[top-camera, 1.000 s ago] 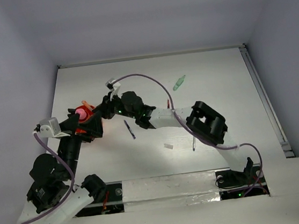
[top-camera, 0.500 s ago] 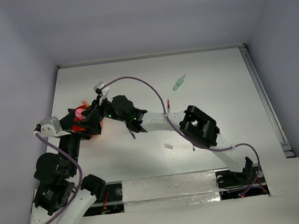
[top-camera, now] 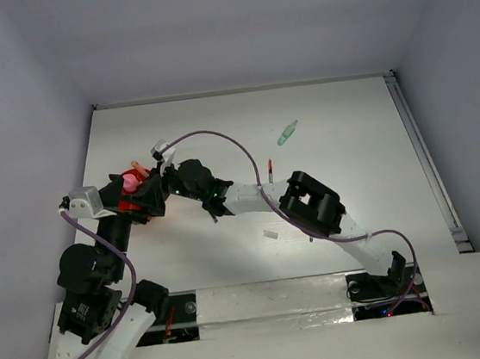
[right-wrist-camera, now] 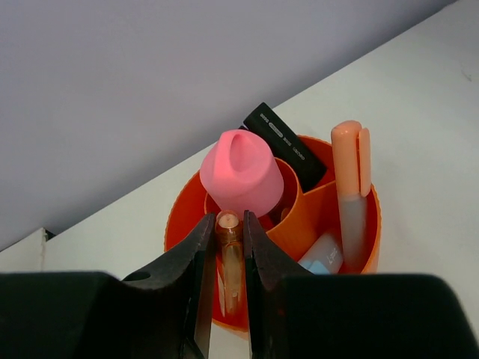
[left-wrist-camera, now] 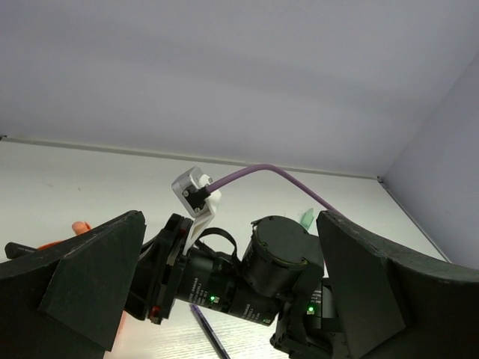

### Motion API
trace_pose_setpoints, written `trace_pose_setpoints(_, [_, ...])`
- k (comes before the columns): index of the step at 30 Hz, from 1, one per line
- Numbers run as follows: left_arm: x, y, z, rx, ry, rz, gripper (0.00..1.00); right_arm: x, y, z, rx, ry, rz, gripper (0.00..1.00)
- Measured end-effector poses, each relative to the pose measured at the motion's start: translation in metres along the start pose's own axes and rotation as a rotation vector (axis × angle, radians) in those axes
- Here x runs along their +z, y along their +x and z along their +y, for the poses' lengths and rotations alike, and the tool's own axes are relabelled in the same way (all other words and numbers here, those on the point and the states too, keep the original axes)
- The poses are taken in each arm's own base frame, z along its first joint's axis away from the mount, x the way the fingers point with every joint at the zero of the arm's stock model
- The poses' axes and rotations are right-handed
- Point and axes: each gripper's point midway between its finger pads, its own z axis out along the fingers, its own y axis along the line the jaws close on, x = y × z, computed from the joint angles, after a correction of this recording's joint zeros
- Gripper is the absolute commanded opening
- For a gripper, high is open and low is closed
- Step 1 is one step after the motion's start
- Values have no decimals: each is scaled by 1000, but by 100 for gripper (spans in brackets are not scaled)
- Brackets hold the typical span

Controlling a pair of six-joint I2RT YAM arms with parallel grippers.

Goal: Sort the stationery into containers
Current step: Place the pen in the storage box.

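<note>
Near edge: both arm bases; the right arm [top-camera: 313, 208] reaches left across the table [top-camera: 345, 115] to the pot.
White bit [top-camera: 270, 235]: lies loose on the table, near the right arm's elbow and apart from everything else.
Blue pen [left-wrist-camera: 209, 333]: flat on the table, its far end hidden under the right wrist.
Left gripper [left-wrist-camera: 228, 280]: fingers spread wide and nothing gripped. The right wrist fills the gap in its own view. From above it sits against the pot's near side; contact cannot be told.
Right gripper [right-wrist-camera: 227, 224]: fingers almost together, pinching an orange pen [right-wrist-camera: 228, 258] that stands upright, its lower end down inside the pot.
Pot [right-wrist-camera: 183, 213]: round, orange-red, far left of the table, with a curved inner wall dividing it.
Pot contents: pink cap [right-wrist-camera: 241, 173] in the middle, just behind the held pen; black bar [right-wrist-camera: 284, 140] leaning at the back; orange marker [right-wrist-camera: 349, 194] upright in the right section; pale blue piece [right-wrist-camera: 323, 256] low beside it.
Held pen's section: cannot tell.
Red pen [top-camera: 270, 169]: mid-table, just beyond the right forearm.
Cable [top-camera: 217, 133]: purple, arcs over the right wrist.
Green marker [top-camera: 287, 132]: farthest out, alone, well away from the pot.
</note>
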Motion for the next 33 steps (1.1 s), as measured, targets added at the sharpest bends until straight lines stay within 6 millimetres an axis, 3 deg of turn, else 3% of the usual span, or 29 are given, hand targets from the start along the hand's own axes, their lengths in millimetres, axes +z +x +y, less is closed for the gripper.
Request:
trace_pose_setpoints(2, [0,0,0,0,2,-1,99,0,-2,0,-6,-2,-6,1])
trace_pose_setpoints(4, [0,-1,-1,0,6,-4,99,0,-3,0,-11,-3,-9,12])
trace_pose_setpoints(5, [0,-1,-1,0,8,-4,99,1,-3,0,-13,-3,-12,26])
trace_pose_setpoints(9, [0,-1,-3,0,17,-2,99,1,-6,0,-23,-4,-25,45])
trace_pose_setpoints(17, [1,1,-4,3,24,3,99,-6,5,-5,-27,10,-16,48])
trace_pose_setpoints(21, [1,1,-3,5,22,3,99,-21,-4,-2,-26,22,-10,47])
trace_pose_setpoints(24, [1,1,-3,5,20,3,99,-41,-29,1,-38,50,-29,29])
trace_pose_setpoints(27, [1,1,-4,5,24,4,99,-71,-71,1,-52,114,-67,10])
trace_pose_setpoints(29, [1,1,-4,5,27,5,99,-95,-106,-5,-48,168,-94,6])
trace_pose_setpoints(31, [1,1,-5,6,33,6,99,-123,-137,-26,-28,245,-110,5])
trace_pose_setpoints(33, [1,2,-7,6,41,8,99,-153,-160,-66,-1,357,-114,12])
